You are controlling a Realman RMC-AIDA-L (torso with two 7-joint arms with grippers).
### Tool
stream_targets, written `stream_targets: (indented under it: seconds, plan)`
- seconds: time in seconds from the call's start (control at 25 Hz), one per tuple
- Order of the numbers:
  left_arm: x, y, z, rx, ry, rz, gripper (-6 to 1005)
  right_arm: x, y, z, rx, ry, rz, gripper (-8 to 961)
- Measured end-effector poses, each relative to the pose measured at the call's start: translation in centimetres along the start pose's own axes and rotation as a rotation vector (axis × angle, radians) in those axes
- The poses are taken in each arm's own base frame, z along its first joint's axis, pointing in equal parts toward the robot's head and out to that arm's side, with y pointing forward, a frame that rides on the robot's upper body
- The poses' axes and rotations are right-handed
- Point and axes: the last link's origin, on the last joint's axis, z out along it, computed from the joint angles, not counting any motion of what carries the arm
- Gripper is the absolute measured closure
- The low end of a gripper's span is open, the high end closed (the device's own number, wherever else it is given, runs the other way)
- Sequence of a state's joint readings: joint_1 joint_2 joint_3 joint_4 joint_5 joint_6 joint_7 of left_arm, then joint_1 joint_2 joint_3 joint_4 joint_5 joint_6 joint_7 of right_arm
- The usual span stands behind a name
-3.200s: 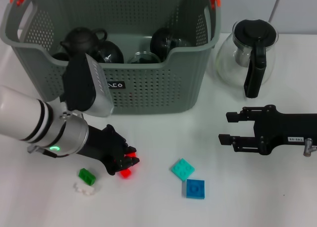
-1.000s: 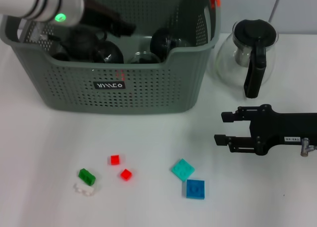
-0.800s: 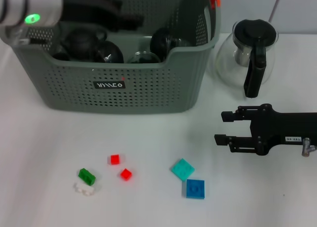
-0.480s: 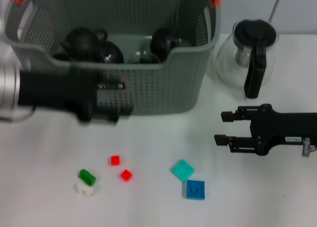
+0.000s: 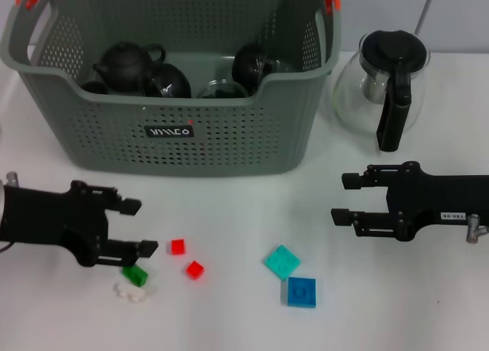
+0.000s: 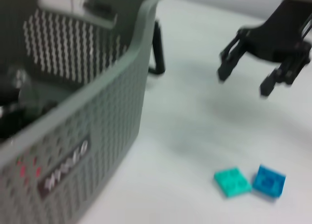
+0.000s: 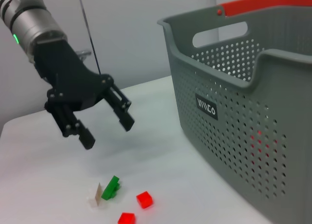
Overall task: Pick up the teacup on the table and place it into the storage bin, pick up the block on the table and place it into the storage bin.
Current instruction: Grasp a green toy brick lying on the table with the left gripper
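Note:
The grey storage bin (image 5: 229,137) stands at the back of the table, holding a black teapot (image 5: 126,60) and dark round cups (image 5: 170,81). No teacup shows on the table itself. Small blocks lie in front: two red blocks (image 5: 177,246), a green block (image 5: 135,274), a clear block (image 5: 131,291), a teal block (image 5: 282,261) and a blue block (image 5: 302,291). My left gripper (image 5: 141,227) hovers open and empty low at the front left, just above the green block; it shows as the left gripper (image 7: 107,132) in the right wrist view. My right gripper (image 5: 342,198) stays open at the right.
A glass pot (image 5: 390,83) with a black handle stands right of the bin. The left wrist view shows the bin wall (image 6: 97,112), the teal block (image 6: 233,181), the blue block (image 6: 269,180) and the right gripper (image 6: 243,84) beyond them.
My left arm has swung from over the bin down to the table's front left, ending open beside the green block. The right arm and the blocks have held still.

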State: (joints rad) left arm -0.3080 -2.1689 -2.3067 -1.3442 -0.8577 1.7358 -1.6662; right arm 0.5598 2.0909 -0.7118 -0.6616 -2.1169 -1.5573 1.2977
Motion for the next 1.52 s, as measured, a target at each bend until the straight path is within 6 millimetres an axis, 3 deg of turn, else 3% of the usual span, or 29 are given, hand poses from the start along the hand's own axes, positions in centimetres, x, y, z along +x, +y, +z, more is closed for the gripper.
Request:
stream_targets:
  seconds: [0.36, 0.48, 0.72, 0.96, 1.52]
  plan:
    - [0.4, -1.1, 0.5, 0.052, -0.147, -0.381, 285, 0.1, -0.1, -0.2, 0.007, 0.003, 0.002, 269]
    - [0.8, -0.9, 1.2, 0.074, -0.23, -0.432, 337, 0.1, -0.1, -0.2, 0.008, 0.004, 0.002, 269]
    - [1.9, 0.0, 2.8, 0.116, -0.385, -0.32, 372, 0.2, -0.2, -0.2, 0.012, 0.005, 0.0, 270]
    - [2.5, 0.4, 4.1, 0.14, -0.433, -0.213, 372, 0.3, -0.2, -0.3, 0.019, 0.009, 0.002, 270]
    - [3.0, 1.3, 6.1, 0.225, -0.572, -0.241, 409, 0.3, -0.3, -0.4, 0.024, 0.01, -0.011, 270]
